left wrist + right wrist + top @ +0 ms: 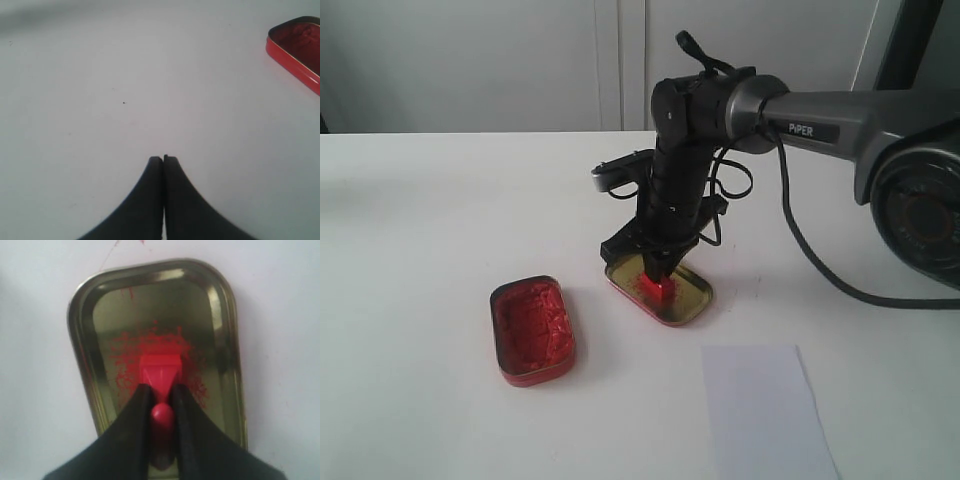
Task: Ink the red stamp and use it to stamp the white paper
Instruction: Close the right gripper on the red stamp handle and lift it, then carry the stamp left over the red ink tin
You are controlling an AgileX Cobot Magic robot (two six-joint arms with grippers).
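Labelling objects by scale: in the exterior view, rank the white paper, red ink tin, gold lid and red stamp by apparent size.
1. white paper, cropped by the frame edge.
2. red ink tin and gold lid, about alike; the right gripper covers part of the lid.
3. red stamp, smallest.

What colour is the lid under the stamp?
Gold lid with red smears; clearest in right wrist view.

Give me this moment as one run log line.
right gripper: shut on red stamp, base in gold lid | left gripper: shut, empty | white paper: no mark seen
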